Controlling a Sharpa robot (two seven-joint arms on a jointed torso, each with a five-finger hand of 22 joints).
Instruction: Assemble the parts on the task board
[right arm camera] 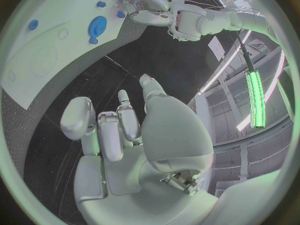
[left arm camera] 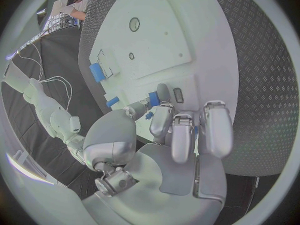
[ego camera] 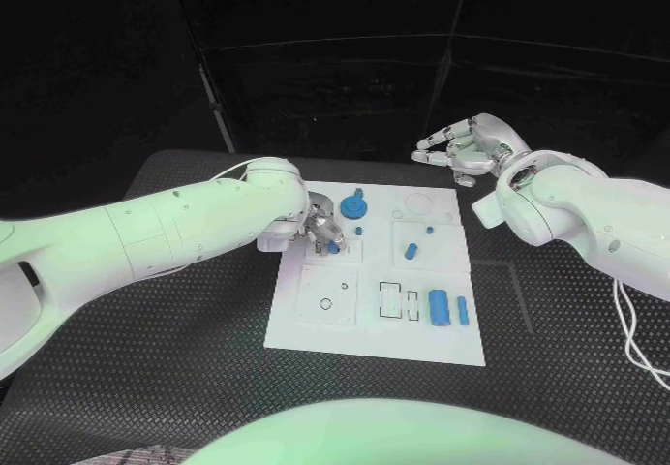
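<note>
The white task board (ego camera: 366, 329) lies mid-table. My left hand (ego camera: 322, 232) hovers low over its left middle, and thumb and a finger pinch a small blue part (left arm camera: 153, 98) just above the plate. A blue gear (ego camera: 354, 204) lies near the far edge, also visible from the right wrist as the gear (right arm camera: 97, 24). Small blue pieces (ego camera: 411, 250) lie further right, while a blue cylinder (ego camera: 439, 307) and a thin blue bar (ego camera: 462, 310) lie near the board's right edge. My right hand (ego camera: 461, 145) hangs raised beyond the far right corner, fingers loosely bent and apart, holding nothing.
Black ribbed table (ego camera: 167, 368) surrounds the board. Outlined recesses (ego camera: 397, 300) and a small round hole (ego camera: 325, 303) mark the board's near half. My left forearm (ego camera: 167, 228) stretches across the table's left side.
</note>
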